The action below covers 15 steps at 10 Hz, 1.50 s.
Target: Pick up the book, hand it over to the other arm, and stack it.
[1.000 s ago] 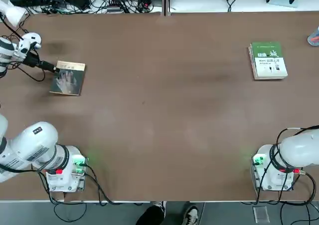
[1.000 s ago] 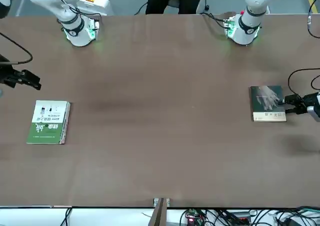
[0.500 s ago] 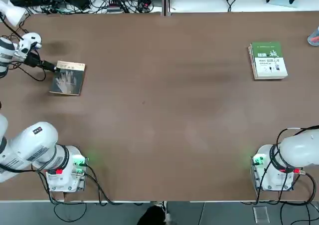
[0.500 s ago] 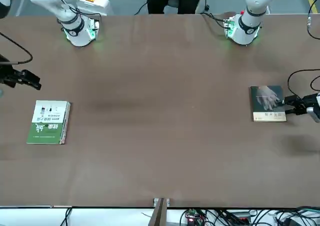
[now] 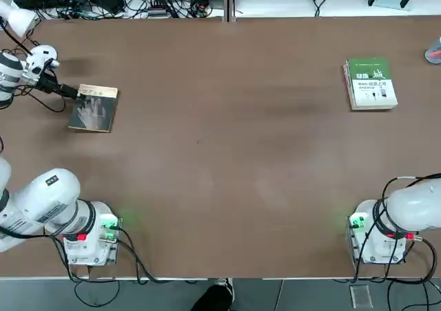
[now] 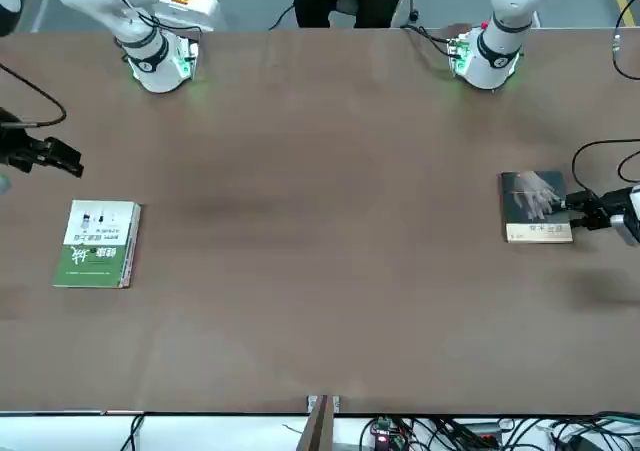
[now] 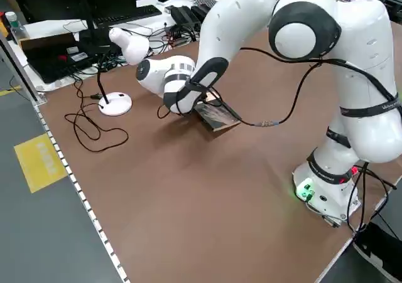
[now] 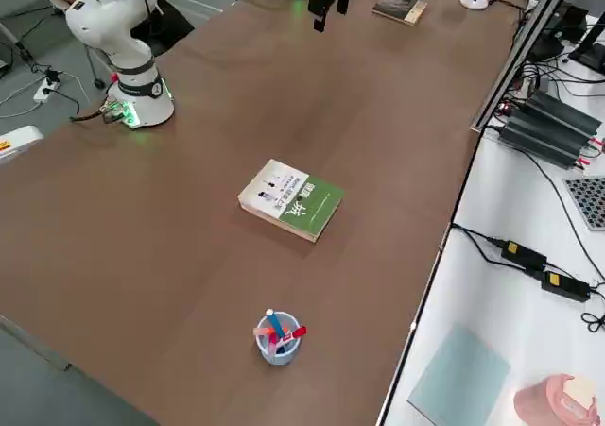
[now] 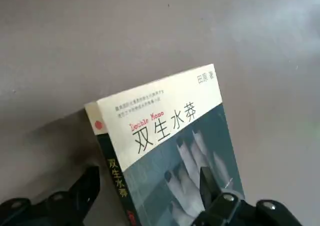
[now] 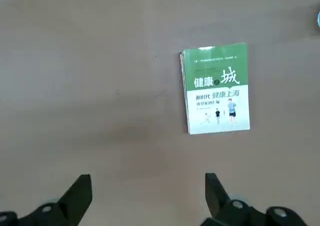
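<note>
Small dark book (image 5: 94, 108) flat on table (image 5: 227, 159) near far left edge, left gripper (image 5: 74, 94) low at its spine side, fingers spread and straddling the spine corner, one over the cover, one on the table side, not clenched; actual contact hard to tell. Green-and-white book (image 5: 371, 83) well apart on far right, cup of pens (image 8: 277, 336) near that edge, desk lamp (image 7: 122, 63) and cables beside left arm, nothing blocking between. Right gripper (image 6: 45, 157) raised over its side, fingers apart, holding nothing, mostly cut off in top view.

The book (image 9: 170, 151) cover reads "双生水莽" and "Double Mono"; the green-and-white book (image 10: 216, 88) reads "健康城".
</note>
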{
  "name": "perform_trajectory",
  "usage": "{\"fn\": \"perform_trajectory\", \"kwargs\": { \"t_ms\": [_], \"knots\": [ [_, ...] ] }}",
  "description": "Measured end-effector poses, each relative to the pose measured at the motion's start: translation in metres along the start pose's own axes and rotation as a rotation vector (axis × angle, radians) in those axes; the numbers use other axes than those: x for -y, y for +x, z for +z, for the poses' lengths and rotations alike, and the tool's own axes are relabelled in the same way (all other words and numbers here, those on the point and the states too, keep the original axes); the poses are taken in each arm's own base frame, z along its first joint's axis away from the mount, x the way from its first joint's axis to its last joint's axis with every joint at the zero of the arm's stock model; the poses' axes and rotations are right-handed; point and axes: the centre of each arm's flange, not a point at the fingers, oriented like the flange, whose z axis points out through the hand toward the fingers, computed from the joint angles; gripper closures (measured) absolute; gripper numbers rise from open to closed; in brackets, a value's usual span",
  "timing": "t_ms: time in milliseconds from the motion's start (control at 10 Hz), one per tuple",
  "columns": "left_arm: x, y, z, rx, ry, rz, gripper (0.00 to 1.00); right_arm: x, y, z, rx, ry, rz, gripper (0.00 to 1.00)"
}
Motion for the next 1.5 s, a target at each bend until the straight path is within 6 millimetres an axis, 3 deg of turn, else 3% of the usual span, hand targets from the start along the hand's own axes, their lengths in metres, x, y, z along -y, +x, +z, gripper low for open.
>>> {"fn": "perform_trajectory", "kwargs": {
  "t_ms": [1000,1200,1400,1500],
  "knots": [
    [0.001,0.0004,0.0033,0.0,-0.006,-0.001,0.18,-0.0003,-0.002,0.0016,0.021,0.011,-0.07,0.0],
    [0.0017,0.0008,0.0033,-0.001,-0.007,-0.001,0.33,-0.0004,-0.0022,0.0018,0.024,0.011,-0.084,0.0],
    [0.0024,0.0012,0.0033,-0.001,-0.007,-0.001,0.38,-0.0004,-0.0023,0.0017,0.024,0.011,-0.086,0.0],
    [0.0026,0.0013,0.0035,-0.002,-0.007,-0.001,0.51,-0.0004,-0.0023,0.0017,0.024,0.011,-0.087,0.0]
  ]
}}
